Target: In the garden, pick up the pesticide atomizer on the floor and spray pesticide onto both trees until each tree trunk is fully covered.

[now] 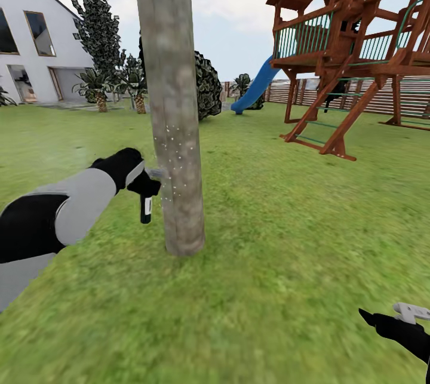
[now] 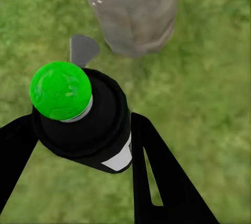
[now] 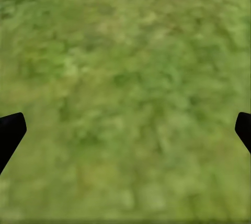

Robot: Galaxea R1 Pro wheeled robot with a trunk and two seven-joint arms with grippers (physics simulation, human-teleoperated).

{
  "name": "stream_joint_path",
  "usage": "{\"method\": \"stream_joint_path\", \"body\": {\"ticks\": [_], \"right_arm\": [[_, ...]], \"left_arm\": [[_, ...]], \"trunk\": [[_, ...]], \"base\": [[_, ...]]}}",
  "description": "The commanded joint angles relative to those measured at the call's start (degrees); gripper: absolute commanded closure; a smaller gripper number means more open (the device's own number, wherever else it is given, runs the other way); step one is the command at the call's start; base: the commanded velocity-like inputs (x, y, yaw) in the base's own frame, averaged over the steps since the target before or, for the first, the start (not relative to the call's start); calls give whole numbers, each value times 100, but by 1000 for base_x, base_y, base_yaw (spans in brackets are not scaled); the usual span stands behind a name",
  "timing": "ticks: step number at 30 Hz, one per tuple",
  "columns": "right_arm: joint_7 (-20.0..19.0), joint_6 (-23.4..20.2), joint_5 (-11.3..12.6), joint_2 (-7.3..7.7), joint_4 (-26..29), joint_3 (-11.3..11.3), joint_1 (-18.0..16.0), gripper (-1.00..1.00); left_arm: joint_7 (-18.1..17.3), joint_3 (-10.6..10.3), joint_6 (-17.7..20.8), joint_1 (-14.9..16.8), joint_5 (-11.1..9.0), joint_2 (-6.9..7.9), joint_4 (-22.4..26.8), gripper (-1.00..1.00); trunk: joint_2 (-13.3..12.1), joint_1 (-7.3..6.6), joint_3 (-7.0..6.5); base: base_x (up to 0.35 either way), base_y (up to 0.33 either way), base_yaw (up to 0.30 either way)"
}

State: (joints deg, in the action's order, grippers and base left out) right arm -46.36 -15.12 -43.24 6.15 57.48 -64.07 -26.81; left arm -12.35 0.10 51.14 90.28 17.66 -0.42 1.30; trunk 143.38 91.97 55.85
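Atomizer: pesticide atomizer (image 2: pixel 83 125) looks light, rigid, slick — best held round its dark body.
Left gripper (image 2: pixel 78 145): jaws clamp that body, nozzle near tree trunk (image 1: pixel 173 133).
Right gripper (image 3: pixel 125 130): jaws wide, over grass.

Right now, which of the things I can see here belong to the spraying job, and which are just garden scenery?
Part of the job:
- pesticide atomizer, held in the left gripper
- tree trunk, flecked with white spray dots

Just scenery:
- grass lawn
- wooden play tower
- blue slide
- white house
- palm-like plants
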Motion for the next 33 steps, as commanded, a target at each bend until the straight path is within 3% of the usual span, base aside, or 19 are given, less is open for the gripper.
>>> {"method": "stream_joint_path", "body": {"ticks": [1,7,11,16,22,33], "right_arm": [[2,0,0,0,0,0,0,-100],[4,0,0,0,0,0,0,-100],[4,0,0,0,0,0,0,-100],[5,0,0,0,0,0,0,-100],[12,0,0,0,0,0,0,-100],[13,4,-10,0,0,9,0,-100]], "left_arm": [[7,-11,-49,-77,5,-1,2,100],[144,-11,-536,-743,1,-2,2,100],[442,-10,-904,-1153,-10,-8,2,100],[574,-10,-987,-1562,-34,-51,2,100],[576,4,-991,-1636,-49,-81,2,100],[581,13,-992,-1637,-52,-100,2,100]], "trunk": [[1,-1,-1],[1,-1,-1],[1,-1,-1],[1,-1,-1],[1,-1,-1],[1,-1,-1]], "base": [[0,0,0],[0,0,0],[0,0,0],[0,0,54],[0,-15,205],[32,-300,8]]}}
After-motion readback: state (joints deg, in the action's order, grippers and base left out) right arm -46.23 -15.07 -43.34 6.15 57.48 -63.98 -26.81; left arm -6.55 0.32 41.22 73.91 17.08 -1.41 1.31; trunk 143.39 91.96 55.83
